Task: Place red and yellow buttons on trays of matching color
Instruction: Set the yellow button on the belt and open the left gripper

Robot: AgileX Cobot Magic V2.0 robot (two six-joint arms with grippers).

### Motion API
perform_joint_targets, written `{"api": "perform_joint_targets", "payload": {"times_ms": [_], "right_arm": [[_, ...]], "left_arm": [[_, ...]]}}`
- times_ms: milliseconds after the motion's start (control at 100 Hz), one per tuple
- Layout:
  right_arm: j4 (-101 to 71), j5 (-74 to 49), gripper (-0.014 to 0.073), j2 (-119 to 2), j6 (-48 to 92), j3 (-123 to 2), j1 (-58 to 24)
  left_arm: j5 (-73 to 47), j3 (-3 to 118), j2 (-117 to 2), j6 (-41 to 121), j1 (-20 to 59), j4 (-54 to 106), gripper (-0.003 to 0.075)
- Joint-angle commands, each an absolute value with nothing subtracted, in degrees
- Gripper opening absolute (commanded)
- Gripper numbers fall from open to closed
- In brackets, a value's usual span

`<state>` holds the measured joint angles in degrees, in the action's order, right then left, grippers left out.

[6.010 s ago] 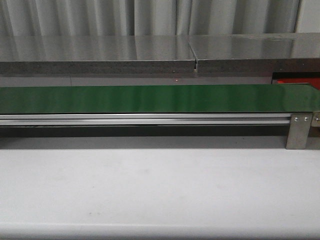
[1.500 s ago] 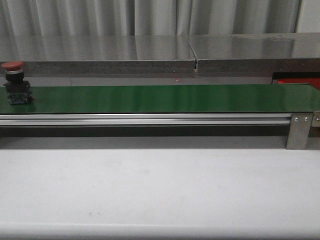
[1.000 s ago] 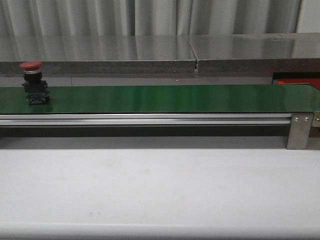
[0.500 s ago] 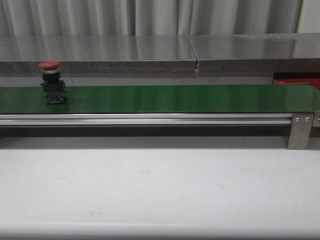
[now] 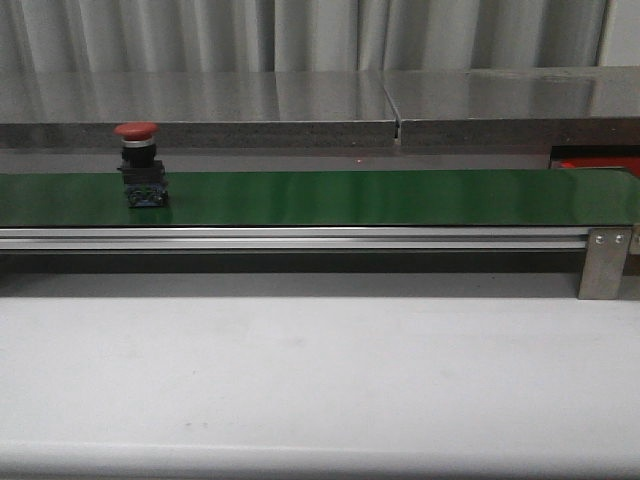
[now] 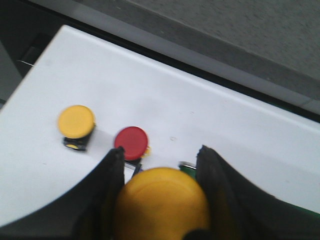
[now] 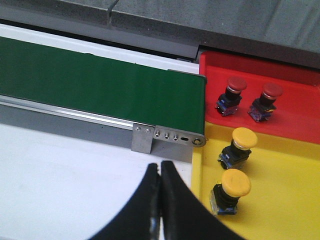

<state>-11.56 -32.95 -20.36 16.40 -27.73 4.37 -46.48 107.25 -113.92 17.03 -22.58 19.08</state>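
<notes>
From the front view I see one red button [image 5: 140, 165] standing upright on the green belt [image 5: 400, 196], toward its left end, with a sliver of the red tray [image 5: 598, 162] showing beyond the belt's far right end. Neither arm is in this view.

In the left wrist view, my left gripper [image 6: 161, 187] is clamped on a yellow button [image 6: 162, 197], whose cap fills the gap between the fingers. On the white table [image 6: 210, 125] beyond it lie a second yellow button [image 6: 76, 124] and another red button [image 6: 132, 143], near each other, neither on a tray.

In the right wrist view, my right gripper [image 7: 161, 192] has its fingers pressed together with nothing between them, hovering over the table near the belt's end bracket. The red tray already carries two red buttons [image 7: 247, 99], and the yellow tray [image 7: 280, 195] beside it carries two yellow buttons [image 7: 232, 170].

I judge the job partly done: four buttons sorted, while the one on the belt, the held one and the two loose ones remain.
</notes>
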Motion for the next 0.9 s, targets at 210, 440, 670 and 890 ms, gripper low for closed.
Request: {"api": "perform_joint_targets", "payload": {"times_ms": [210,440,670,890], "right_arm": [[-12.0,-28.8,-0.0118,-20.7,16.4,-29.1,4.4],[-12.0,-28.8,-0.0118,-20.7,16.4,-29.1,4.4],[-12.0,-28.8,-0.0118,-20.7,16.4,-29.1,4.4],[-12.0,-28.8,-0.0118,-20.7,16.4,-29.1,4.4]], "left_arm": [[-41.2,100.8,-110.3,16.9,-15.2,19.6,-0.0019],[-38.0,95.8,-110.3,16.8,-14.1,19.6,-0.0019],[-36.4,92.0,-110.3,16.8,-14.1,19.5,-0.0018],[-36.6,92.1,-110.3,16.9,-13.9,19.9,0.0124]]}}
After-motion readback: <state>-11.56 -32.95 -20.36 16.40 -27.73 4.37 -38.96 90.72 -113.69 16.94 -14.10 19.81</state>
